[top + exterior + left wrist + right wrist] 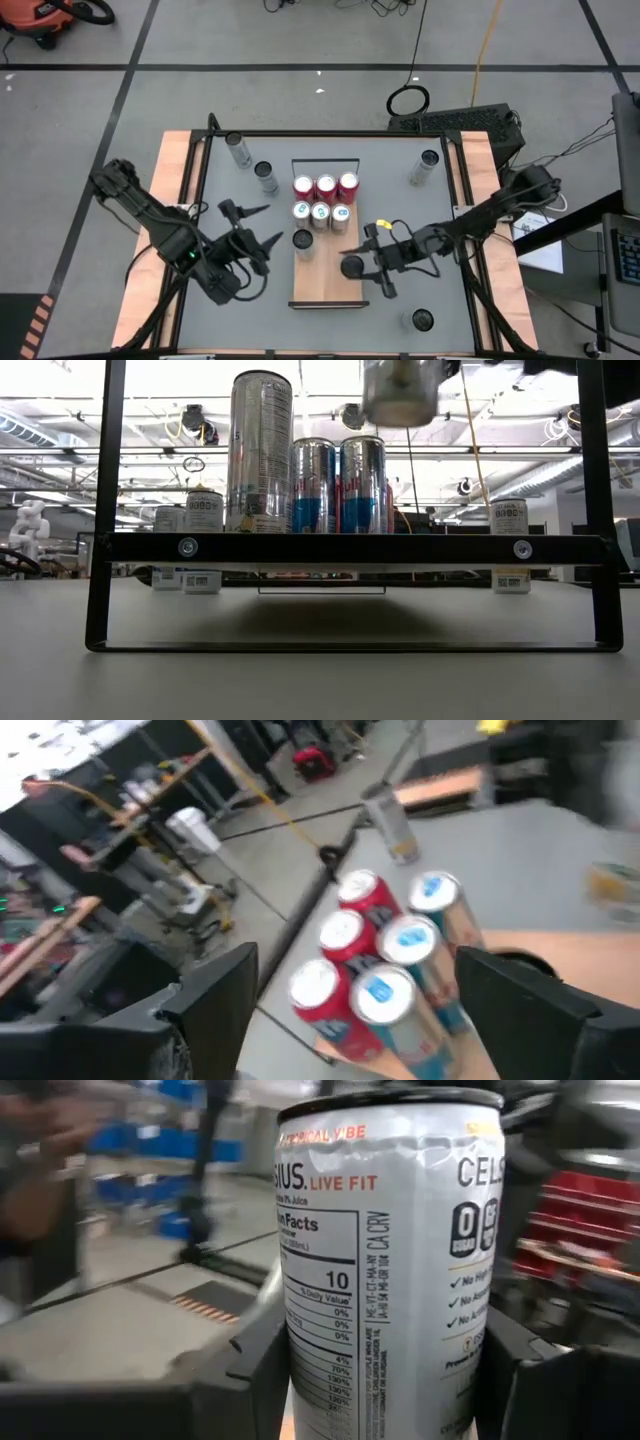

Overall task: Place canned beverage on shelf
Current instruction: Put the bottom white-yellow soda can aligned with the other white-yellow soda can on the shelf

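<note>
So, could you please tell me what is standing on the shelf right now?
On the shelf stand three red cans, three blue-topped cans and one dark-topped can. The right pincer holds another can above the board, hiding what lies beneath it.

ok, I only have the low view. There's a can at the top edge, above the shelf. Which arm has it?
Observer: The right gripper, shut on it. The right wrist view shows it's a Celsius can.
Operator: Where over the shelf?
Observer: Above the bare end of the shelf, opposite the wire rail.
Operator: Left arm?
Observer: The left gripper is open and empty, over the table beside the shelf.
</note>
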Motion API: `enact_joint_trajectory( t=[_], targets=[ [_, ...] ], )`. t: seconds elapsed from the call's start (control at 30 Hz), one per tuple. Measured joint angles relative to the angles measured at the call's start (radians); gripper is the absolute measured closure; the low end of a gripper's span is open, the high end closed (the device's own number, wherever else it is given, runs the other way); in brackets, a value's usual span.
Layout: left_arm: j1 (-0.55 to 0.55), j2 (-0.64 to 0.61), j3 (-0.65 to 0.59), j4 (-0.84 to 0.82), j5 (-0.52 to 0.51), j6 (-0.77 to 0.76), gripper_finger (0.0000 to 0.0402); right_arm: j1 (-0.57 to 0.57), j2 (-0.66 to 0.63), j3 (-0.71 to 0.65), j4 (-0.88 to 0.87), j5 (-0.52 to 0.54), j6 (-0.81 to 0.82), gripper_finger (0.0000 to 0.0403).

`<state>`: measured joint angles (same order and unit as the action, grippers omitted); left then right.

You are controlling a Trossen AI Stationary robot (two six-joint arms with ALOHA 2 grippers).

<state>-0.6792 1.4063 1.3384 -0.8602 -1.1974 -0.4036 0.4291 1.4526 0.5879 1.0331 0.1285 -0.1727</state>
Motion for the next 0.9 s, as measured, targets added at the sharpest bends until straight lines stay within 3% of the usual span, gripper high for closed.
enact_joint_trajectory(
  t=[0.1,0.3,0.4,0.9],
  targets=[
    [0.009,-0.049,-0.084,0.141,0.066,0.097,0.0082,-0.017,0.055,0.001,0.049,0.079,0.029,0.0229],
    [0.055,-0.113,-0.257,0.619,0.337,0.42,0.0084,-0.025,0.116,0.001,0.101,0.119,0.059,0.0229],
    [0.071,-0.133,-0.303,0.764,0.389,0.517,0.0084,-0.026,0.15,0.001,0.103,0.133,0.079,0.0229],
    [0.09,-0.133,-0.325,0.814,0.381,0.48,0.0085,-0.03,0.296,0.002,0.167,0.184,0.109,0.0229]
  ],
)
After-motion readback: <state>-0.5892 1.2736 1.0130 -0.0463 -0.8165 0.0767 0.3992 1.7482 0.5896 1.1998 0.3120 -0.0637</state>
